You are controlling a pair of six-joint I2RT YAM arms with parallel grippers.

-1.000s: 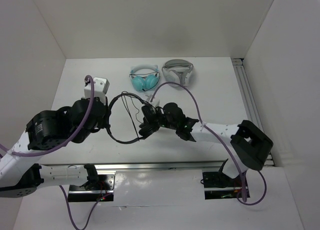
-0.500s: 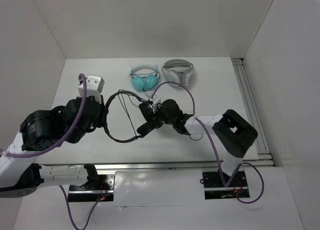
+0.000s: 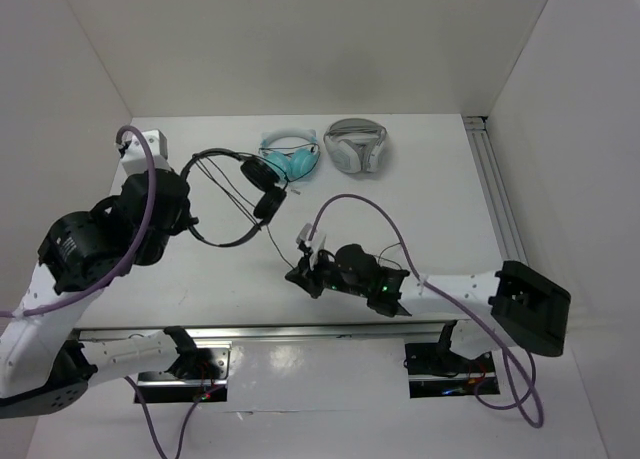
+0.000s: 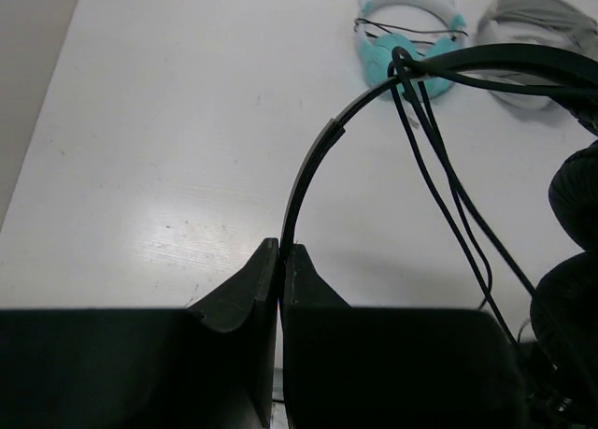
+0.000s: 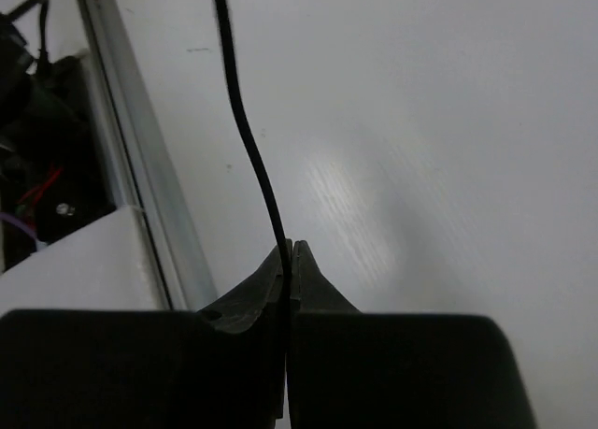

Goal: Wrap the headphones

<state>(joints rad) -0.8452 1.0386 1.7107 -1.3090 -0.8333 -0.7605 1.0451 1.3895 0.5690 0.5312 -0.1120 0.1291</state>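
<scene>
Right claw (image 5: pixel 290 247) just snapped shut on the cable (image 5: pixel 245 130) and dragged it toward the near edge of the desk (image 3: pixel 440 209).
Left claw (image 4: pixel 280 247), clamped tight on the headband (image 4: pixel 308 167), has swung the headphones (image 3: pixel 266 201) far-left, beside the teal pair (image 3: pixel 292 161). The cable's pulled out now, so I'd guess winding comes next.

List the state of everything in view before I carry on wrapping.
black headphones: held by the headband, cable strands draped across it.
cable: runs from the headphones towards the near edge, its end pinched.
left gripper: shut on the headband of the black headphones.
right gripper: shut on the cable.
teal headphones: lying at the back, not held.
white-grey headphones: lying beside the teal pair, not held.
</scene>
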